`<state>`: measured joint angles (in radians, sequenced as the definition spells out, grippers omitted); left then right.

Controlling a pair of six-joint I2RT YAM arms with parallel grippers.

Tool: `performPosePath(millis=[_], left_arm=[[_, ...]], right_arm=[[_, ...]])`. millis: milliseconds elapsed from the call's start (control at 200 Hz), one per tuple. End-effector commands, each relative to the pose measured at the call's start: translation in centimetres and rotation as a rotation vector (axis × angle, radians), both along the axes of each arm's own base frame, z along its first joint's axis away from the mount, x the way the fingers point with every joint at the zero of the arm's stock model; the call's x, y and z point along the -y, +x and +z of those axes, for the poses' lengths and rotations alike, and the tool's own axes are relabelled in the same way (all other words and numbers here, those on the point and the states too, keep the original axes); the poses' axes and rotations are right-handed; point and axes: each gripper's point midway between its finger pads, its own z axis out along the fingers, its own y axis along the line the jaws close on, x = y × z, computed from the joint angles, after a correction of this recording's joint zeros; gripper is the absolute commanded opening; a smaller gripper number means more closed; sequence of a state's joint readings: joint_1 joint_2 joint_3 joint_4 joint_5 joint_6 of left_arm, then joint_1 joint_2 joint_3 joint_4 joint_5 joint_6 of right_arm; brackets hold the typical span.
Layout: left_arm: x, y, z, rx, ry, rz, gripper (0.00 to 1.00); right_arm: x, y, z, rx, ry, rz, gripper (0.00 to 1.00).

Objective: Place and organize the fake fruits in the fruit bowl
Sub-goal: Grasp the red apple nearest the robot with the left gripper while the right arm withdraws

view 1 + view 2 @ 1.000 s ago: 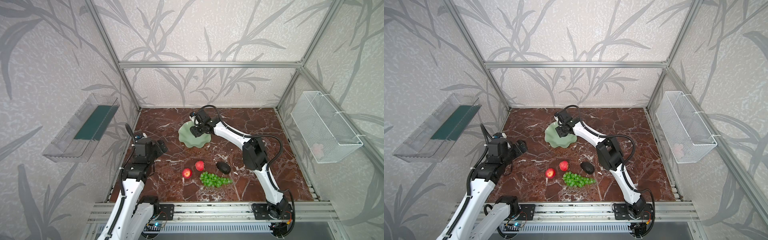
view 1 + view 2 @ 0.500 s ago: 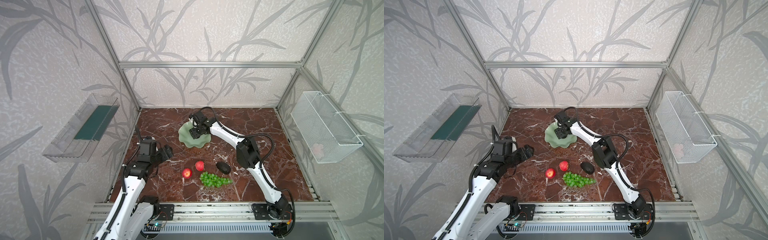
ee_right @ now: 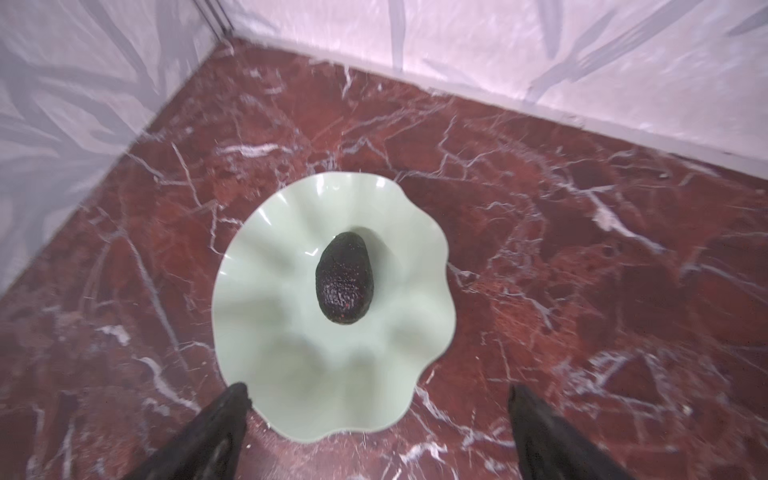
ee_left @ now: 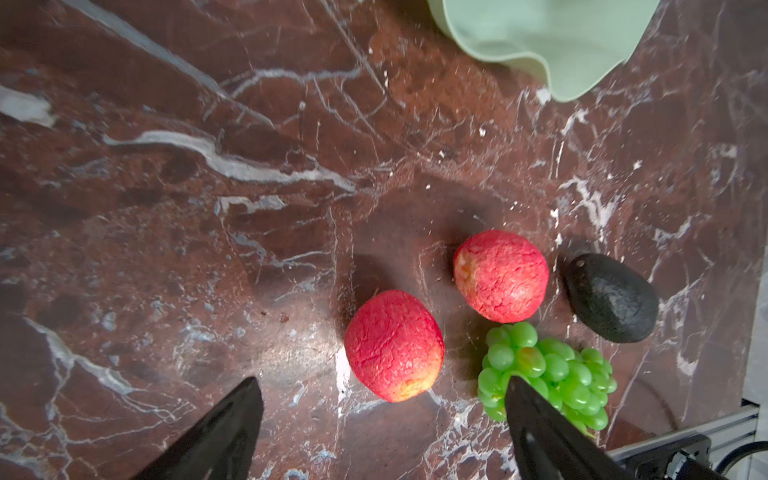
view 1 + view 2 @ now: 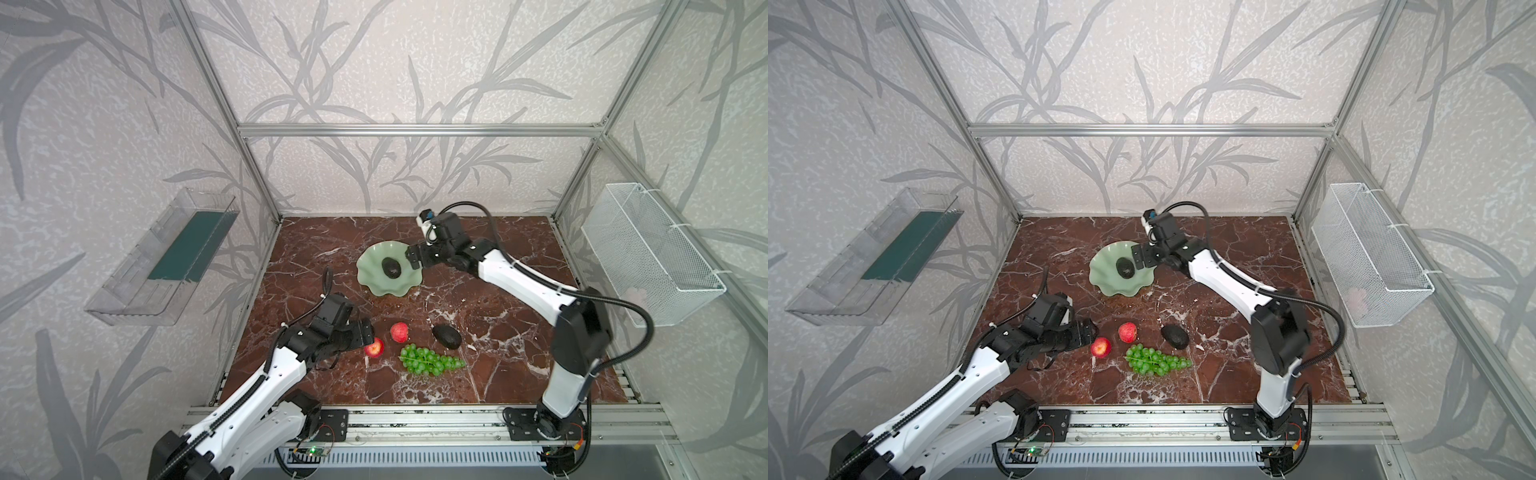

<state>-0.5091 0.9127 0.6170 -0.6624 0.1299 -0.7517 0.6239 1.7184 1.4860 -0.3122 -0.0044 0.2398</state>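
Marble tabletop [image 4: 208, 208]: grapes [image 4: 548, 370] lie beside one red peach [image 4: 500, 276].

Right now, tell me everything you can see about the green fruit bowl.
The fruit bowl is shallow and wide, pale celadon green and glossy like glazed ceramic. It has a wavy scalloped rim and soft ribs running toward its middle. It sits upright on the red-brown marble tabletop, toward the back. One dark avocado lies on its side near the centre and is the only thing inside. The open right hand hangs over the bowl's right rim without visibly touching it.
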Motion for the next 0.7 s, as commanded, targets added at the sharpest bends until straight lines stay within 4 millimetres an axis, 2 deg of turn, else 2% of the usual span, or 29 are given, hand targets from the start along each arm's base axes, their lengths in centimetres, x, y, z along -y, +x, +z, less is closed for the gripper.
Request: performPosePath(millis=[0, 160, 360, 475, 695], left_arm=[[0.4, 0.0, -1.1, -0.028, 0.021, 0.007, 0.92], [1.3, 0.3, -2.6, -0.073, 0.055, -0.026, 0.92], [1.6, 0.9, -4.4, -0.094, 0.091, -0.015, 0.92], [2.0, 1.1, -5.1, -0.108, 0.089, -0.02, 0.86], [1.9, 0.5, -6.1, -0.145, 0.096, -0.019, 0.7]], right_arm=[[1.1, -1.3, 0.6, 0.031, 0.074, -0.027, 0.97], [3.9, -3.9, -2.1, -0.026, 0.059, -0.071, 0.97], [5.5, -5.3, -2.4, -0.025, 0.059, -0.098, 0.97], [5.9, -5.4, -2.4, -0.021, 0.058, -0.1, 0.97], [6.3, -5.4, -2.3, -0.015, 0.067, -0.103, 0.97]])
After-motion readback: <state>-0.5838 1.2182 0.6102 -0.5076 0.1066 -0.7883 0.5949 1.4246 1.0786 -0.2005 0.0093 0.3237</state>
